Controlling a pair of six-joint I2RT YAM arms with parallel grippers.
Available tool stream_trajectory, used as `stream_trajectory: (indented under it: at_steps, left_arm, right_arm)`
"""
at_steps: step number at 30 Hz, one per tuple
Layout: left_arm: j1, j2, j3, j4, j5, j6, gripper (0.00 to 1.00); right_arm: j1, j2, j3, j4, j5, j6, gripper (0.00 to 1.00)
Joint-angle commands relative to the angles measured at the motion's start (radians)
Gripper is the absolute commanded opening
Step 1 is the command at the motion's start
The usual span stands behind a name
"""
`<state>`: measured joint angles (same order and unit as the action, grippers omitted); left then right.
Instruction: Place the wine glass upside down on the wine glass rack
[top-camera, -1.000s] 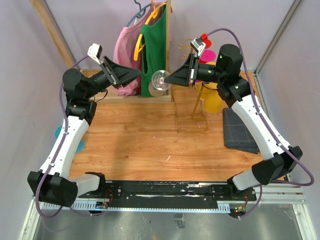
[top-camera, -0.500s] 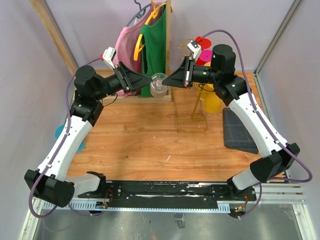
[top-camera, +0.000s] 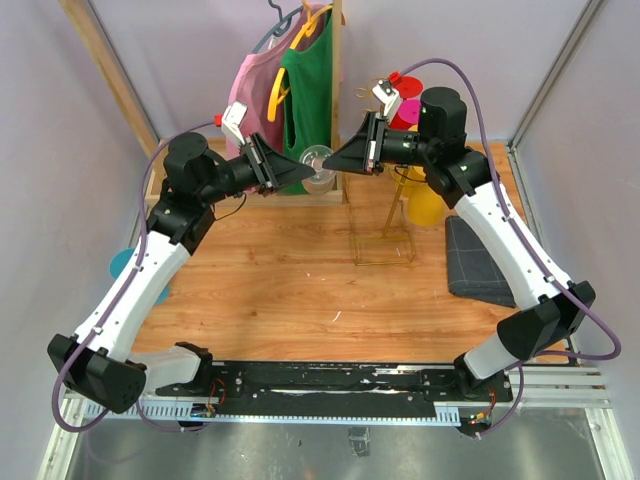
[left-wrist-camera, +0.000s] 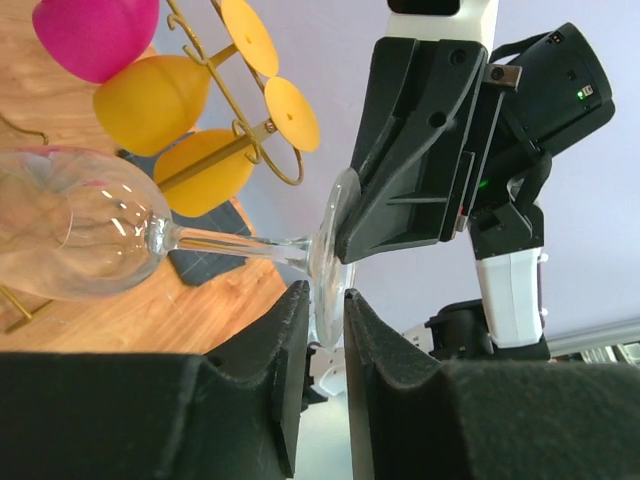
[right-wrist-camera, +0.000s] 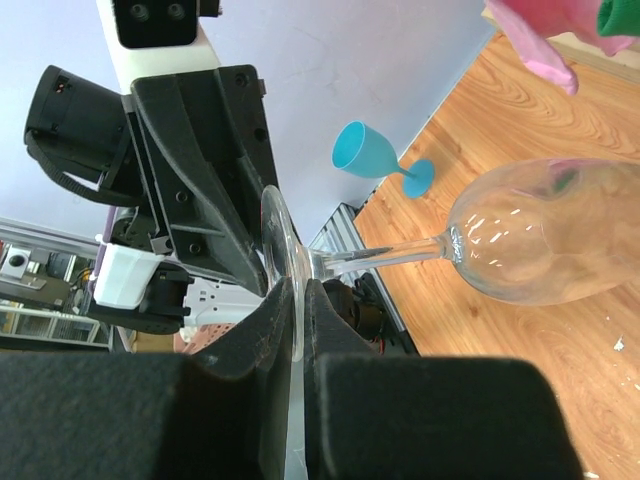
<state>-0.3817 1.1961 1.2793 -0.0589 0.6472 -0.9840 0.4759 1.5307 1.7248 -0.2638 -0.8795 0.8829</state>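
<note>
**Top external, then each wrist: wine glass held in the air between 2 grippers**

Top external: both arms reach toward the far side of the table (top-camera: 300, 290). The left gripper (top-camera: 292, 166) and right gripper (top-camera: 336, 160) meet almost tip to tip, with the wine glass (top-camera: 318, 160) between them. The glass hangs in the air in front of the green garment (top-camera: 305, 100), apart from and to the left of the wine glass rack (top-camera: 390, 222). The rack stands upright on the table and carries yellow cups (top-camera: 425, 200). A grey cloth (top-camera: 480, 262) lies just right of its base.

Left wrist: the glass lies sideways, bowl left and foot right. The lower rim of the foot sits in the narrow gap between the left fingers (left-wrist-camera: 285, 350). I cannot tell whether they press on it. The right gripper grips the foot's upper rim.

Right wrist: the right jaws are clamped on the rim of the foot, and the stem runs right to the bowl. The left gripper faces the foot from the other side. A blue cup (right-wrist-camera: 375, 155) is on the table beyond.
</note>
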Motion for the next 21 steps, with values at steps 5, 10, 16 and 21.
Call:
stream_trajectory:
  at_steps: [5, 10, 16, 21]
  left_arm:
    - [-0.042, 0.013, 0.060, -0.041, -0.067, 0.045, 0.19]
    - [-0.053, 0.016, 0.070, -0.051, -0.094, 0.046, 0.01]
    - [-0.054, 0.015, 0.087, -0.061, -0.111, 0.051, 0.00]
    - [-0.054, 0.013, 0.097, -0.064, -0.108, 0.059, 0.00]
  right_arm:
    - [0.034, -0.002, 0.052, -0.004, 0.031, -0.055, 0.01]
    - [0.036, -0.007, 0.041, -0.006, 0.034, -0.061, 0.01]
    - [0.036, -0.015, 0.028, -0.006, 0.037, -0.066, 0.01]
    - [0.036, -0.017, 0.026, -0.005, 0.038, -0.068, 0.01]
